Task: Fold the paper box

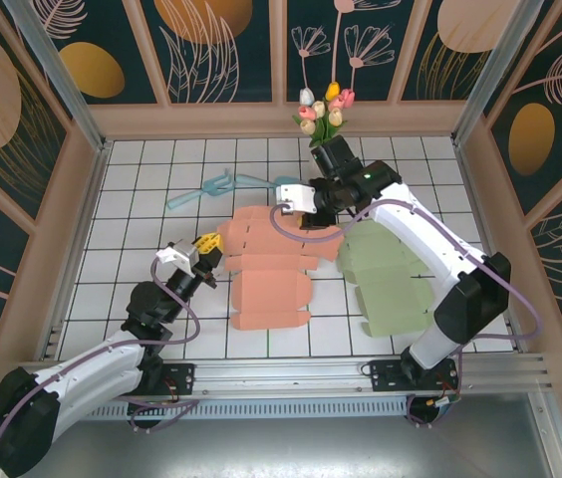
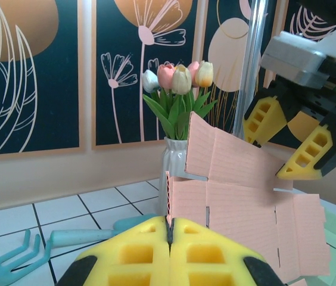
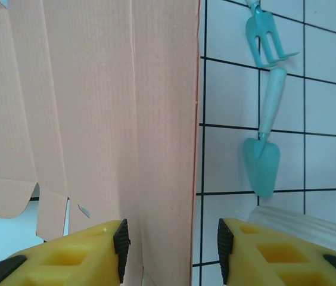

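A pink paper box (image 1: 266, 269) lies mostly flat in the middle of the table, its far flap lifted. My left gripper (image 1: 211, 257) is shut on the box's left edge. In the left wrist view the corrugated edge of the box (image 2: 239, 208) is pinched between the yellow pads of this gripper (image 2: 171, 229). My right gripper (image 1: 316, 211) hovers over the raised far flap. In the right wrist view this gripper (image 3: 171, 241) is open, and the pink panel (image 3: 96, 107) runs between its pads without touching either. The right gripper (image 2: 287, 140) also appears above the flap in the left wrist view.
A pale green flat box (image 1: 386, 274) lies to the right of the pink one. A teal trowel (image 3: 263, 167) and fork (image 3: 268, 42) lie on the tiles at the back left of the box. A vase of tulips (image 1: 323, 118) stands by the back wall.
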Action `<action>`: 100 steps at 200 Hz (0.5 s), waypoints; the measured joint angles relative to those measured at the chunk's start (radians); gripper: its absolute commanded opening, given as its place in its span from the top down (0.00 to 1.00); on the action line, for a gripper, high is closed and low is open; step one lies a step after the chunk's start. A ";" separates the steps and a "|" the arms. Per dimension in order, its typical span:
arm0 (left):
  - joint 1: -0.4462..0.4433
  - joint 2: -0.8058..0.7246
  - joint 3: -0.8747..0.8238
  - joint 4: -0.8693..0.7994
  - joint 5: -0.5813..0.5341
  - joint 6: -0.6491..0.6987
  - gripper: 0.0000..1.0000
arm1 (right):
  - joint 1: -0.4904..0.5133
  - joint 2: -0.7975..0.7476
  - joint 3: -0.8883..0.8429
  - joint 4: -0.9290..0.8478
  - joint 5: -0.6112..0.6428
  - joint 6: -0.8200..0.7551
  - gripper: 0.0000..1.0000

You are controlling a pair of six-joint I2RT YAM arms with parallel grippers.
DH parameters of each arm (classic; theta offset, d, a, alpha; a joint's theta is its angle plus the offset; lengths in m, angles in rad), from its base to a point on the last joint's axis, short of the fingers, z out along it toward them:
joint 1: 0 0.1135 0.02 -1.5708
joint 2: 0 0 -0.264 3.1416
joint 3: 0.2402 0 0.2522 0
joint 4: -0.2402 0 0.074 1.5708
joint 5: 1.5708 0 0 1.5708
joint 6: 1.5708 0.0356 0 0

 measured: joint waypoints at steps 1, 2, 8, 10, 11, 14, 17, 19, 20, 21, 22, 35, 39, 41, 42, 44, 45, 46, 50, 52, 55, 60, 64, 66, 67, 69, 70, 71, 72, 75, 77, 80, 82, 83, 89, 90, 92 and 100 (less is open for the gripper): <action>0.000 0.000 0.000 0.000 0.000 0.000 1.00 | 0.000 0.001 0.000 0.000 0.000 0.000 0.55; 0.000 0.000 0.000 0.000 0.000 0.000 1.00 | 0.000 0.002 0.000 -0.001 0.000 0.000 0.56; 0.000 0.000 0.000 0.000 0.000 0.000 1.00 | 0.000 0.008 0.001 -0.004 0.000 0.004 0.56; 0.000 0.000 0.000 0.000 0.000 0.000 1.00 | 0.000 0.010 0.002 -0.006 0.000 0.004 0.56; 0.000 0.000 0.000 0.000 0.000 0.000 1.00 | 0.000 0.012 0.003 -0.008 0.000 0.004 0.56; 0.000 0.000 0.000 0.000 0.000 0.000 1.00 | 0.000 0.014 0.005 -0.010 0.000 0.005 0.57; 0.000 0.000 0.000 0.000 0.000 0.000 1.00 | 0.001 0.018 0.008 -0.011 0.000 0.006 0.57; 0.000 0.000 0.000 0.000 0.000 0.000 1.00 | 0.001 0.019 0.010 -0.013 0.000 0.007 0.58; 0.000 0.000 0.000 0.000 0.000 0.000 1.00 | 0.001 0.019 0.010 -0.013 0.000 0.007 0.58; 0.000 0.000 0.000 0.000 0.000 0.000 1.00 | 0.001 0.020 0.011 -0.013 0.000 0.007 0.58; 0.000 0.000 0.000 0.000 0.000 0.000 1.00 | 0.001 0.021 0.011 -0.013 0.000 0.007 0.58; 0.000 0.000 0.000 0.000 0.000 0.000 1.00 | 0.002 0.028 0.023 -0.018 0.000 0.008 0.60; 0.000 0.000 0.000 0.000 0.000 0.000 1.00 | 0.002 0.029 0.024 -0.018 0.000 0.011 0.62; 0.000 0.000 0.000 0.000 0.000 0.000 1.00 | 0.002 0.029 0.026 -0.018 0.001 0.010 0.62; 0.000 0.000 0.000 0.000 0.000 0.000 1.00 | 0.002 0.029 0.026 -0.019 0.001 0.010 0.62; 0.000 0.000 0.000 0.000 0.000 0.000 1.00 | 0.002 0.029 0.027 -0.019 0.001 0.011 0.63; 0.000 0.000 0.000 0.000 0.000 0.000 1.00 | 0.002 0.029 0.028 -0.019 0.001 0.011 0.63; 0.000 0.000 0.000 0.000 0.000 0.000 1.00 | 0.002 0.029 0.028 -0.020 0.001 0.012 0.63; 0.000 0.000 0.000 0.000 0.000 0.000 1.00 | 0.002 0.029 0.030 -0.021 0.002 0.011 0.64; 0.000 0.000 -0.001 0.000 0.000 0.000 1.00 | 0.002 0.029 0.031 -0.023 0.003 0.013 0.65; 0.000 0.000 -0.001 0.000 0.000 0.000 1.00 | 0.002 0.029 0.032 -0.024 0.004 0.014 0.65; 0.000 0.000 -0.002 0.000 0.000 0.000 1.00 | 0.002 0.029 0.034 -0.026 0.004 0.014 0.66; 0.000 0.000 -0.002 0.000 0.000 0.000 1.00 | 0.002 0.029 0.034 -0.026 0.004 0.014 0.67; 0.000 0.000 -0.002 0.000 0.000 0.000 1.00 | 0.002 0.029 0.035 -0.026 0.005 0.015 0.67; 0.000 0.000 -0.002 0.000 0.000 0.000 1.00 | 0.002 0.029 0.035 -0.026 0.005 0.015 0.67; 0.000 0.000 -0.002 0.000 0.000 0.000 1.00 | 0.002 0.029 0.035 -0.026 0.005 0.014 0.67; 0.000 0.000 -0.002 0.000 0.000 0.000 1.00 | 0.002 0.029 0.035 -0.026 0.005 0.014 0.68; 0.000 0.000 -0.002 0.000 0.000 0.000 1.00 | 0.002 0.029 0.035 -0.026 0.005 0.015 0.68; 0.000 0.000 -0.002 0.000 0.000 0.000 1.00 | 0.002 0.029 0.035 -0.027 0.006 0.015 0.68; 0.000 0.000 -0.002 0.000 0.000 0.000 1.00 | 0.002 0.029 0.035 -0.027 0.006 0.014 0.68; 0.000 0.000 -0.003 0.000 0.000 0.000 1.00 | 0.002 0.029 0.035 -0.028 0.007 0.015 0.68; 0.000 0.000 -0.003 0.000 0.000 0.000 1.00 | 0.002 0.029 0.035 -0.029 0.007 0.015 0.68; 0.000 0.000 -0.003 0.000 0.000 0.000 1.00 | 0.002 0.029 0.035 -0.030 0.007 0.015 0.68; 0.000 0.000 -0.003 0.000 0.000 0.000 1.00 | 0.002 0.029 0.035 -0.031 0.007 0.015 0.68; 0.000 0.000 -0.003 0.000 0.000 0.000 1.00 | 0.002 0.029 0.035 -0.032 0.007 0.015 0.68; 0.000 0.000 -0.003 0.000 0.000 0.000 1.00 | 0.002 0.029 0.035 -0.032 0.007 0.015 0.68; 0.000 -0.001 -0.003 0.000 0.000 0.000 1.00 | 0.002 0.029 0.035 -0.033 0.007 0.015 0.68; 0.000 -0.001 -0.004 0.000 0.000 0.000 1.00 | 0.002 0.029 0.035 -0.034 0.007 0.015 0.68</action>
